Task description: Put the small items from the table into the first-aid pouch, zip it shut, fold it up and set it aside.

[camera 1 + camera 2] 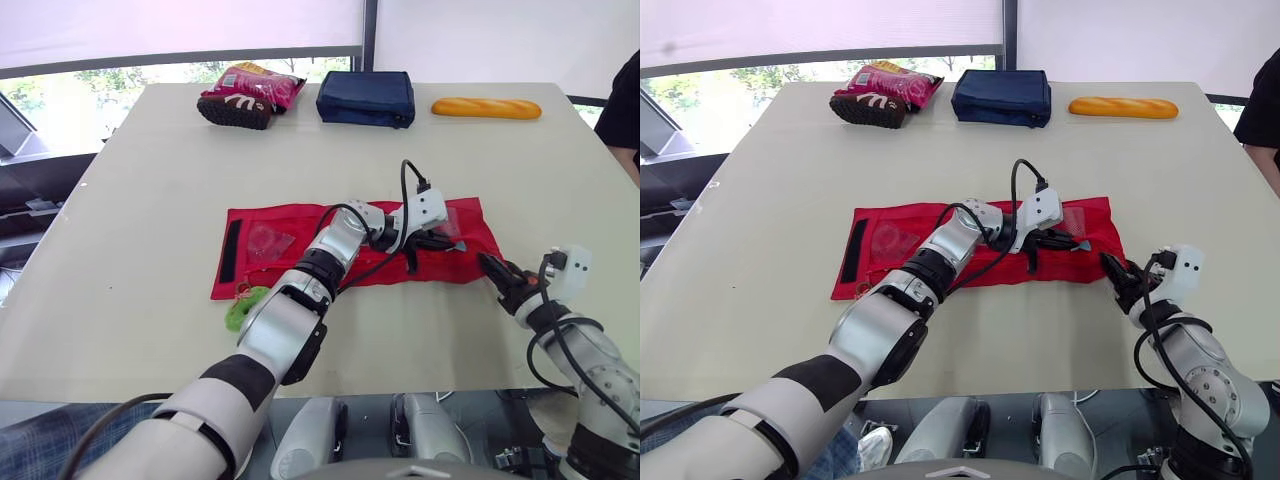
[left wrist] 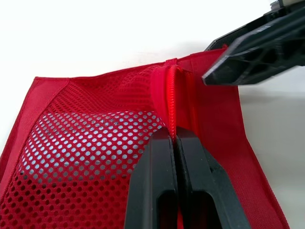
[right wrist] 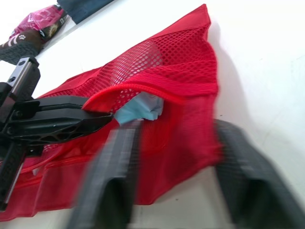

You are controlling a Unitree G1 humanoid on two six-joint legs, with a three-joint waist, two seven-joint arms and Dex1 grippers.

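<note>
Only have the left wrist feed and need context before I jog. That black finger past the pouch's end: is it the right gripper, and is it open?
Observer: Yes, it is the right gripper. It is open, and the right end of the red pouch lies between its fingers.
Operator: Anything in the pocket mouth?
Observer: A light blue item sits under the raised rim, just off the tips of the left gripper.
Operator: Any small items outside the pouch?
Observer: One green item lies on the table at the pouch's near left corner.
</note>
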